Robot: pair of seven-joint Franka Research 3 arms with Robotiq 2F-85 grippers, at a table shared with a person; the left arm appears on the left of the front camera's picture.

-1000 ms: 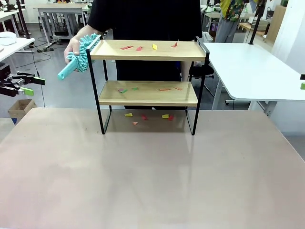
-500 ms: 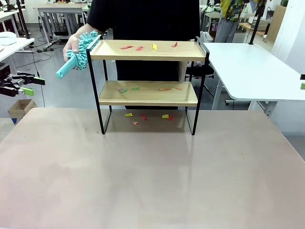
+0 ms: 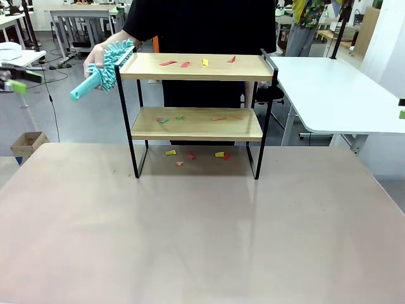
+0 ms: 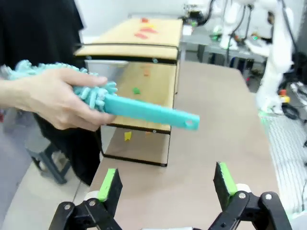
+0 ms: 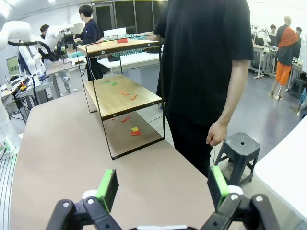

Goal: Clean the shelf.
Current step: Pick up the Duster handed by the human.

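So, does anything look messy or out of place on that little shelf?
Yes: small coloured scraps lie scattered like litter on the shelf, across its top board, its lower board and the table beneath. A person's hand holds a teal duster beside the top board.

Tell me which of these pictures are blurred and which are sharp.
Front view: sharp on the shelf, but the left gripper at the left edge is smeared. Left wrist view: soft overall; the hand and the duster look blurred. Right wrist view: sharp, though the wide lens curves the table edge.
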